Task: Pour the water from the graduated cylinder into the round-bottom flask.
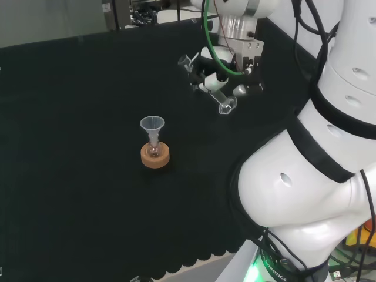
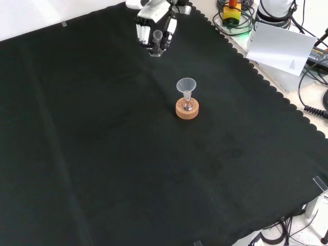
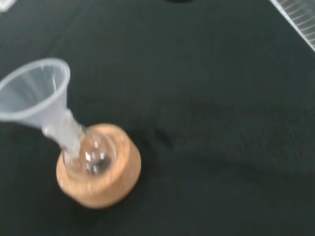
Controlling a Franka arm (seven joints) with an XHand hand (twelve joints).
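Note:
A small round-bottom flask [image 1: 154, 150] sits on a cork ring [image 1: 155, 158] near the middle of the cloth, with a clear funnel [image 1: 152, 124] in its neck. The hand [image 1: 230, 75] hovers above the cloth, to the right of the flask and farther off in the head view, its fingers curled round a clear graduated cylinder [image 1: 220, 101] that lies steeply tilted. From the front, the hand [image 2: 154, 23] with the cylinder [image 2: 157, 38] is up and left of the flask [image 2: 188, 104]. The wrist view has the funnel [image 3: 35, 89], the flask [image 3: 91, 155], the cork ring [image 3: 106, 184] and a stretch of cylinder [image 3: 298, 19].
The arm's white links [image 1: 329, 158] stand at the head view's right. Beyond the cloth's scalloped edge [image 2: 266, 84], the front view shows a white sheet [image 2: 279, 47] and cables [image 2: 312, 102].

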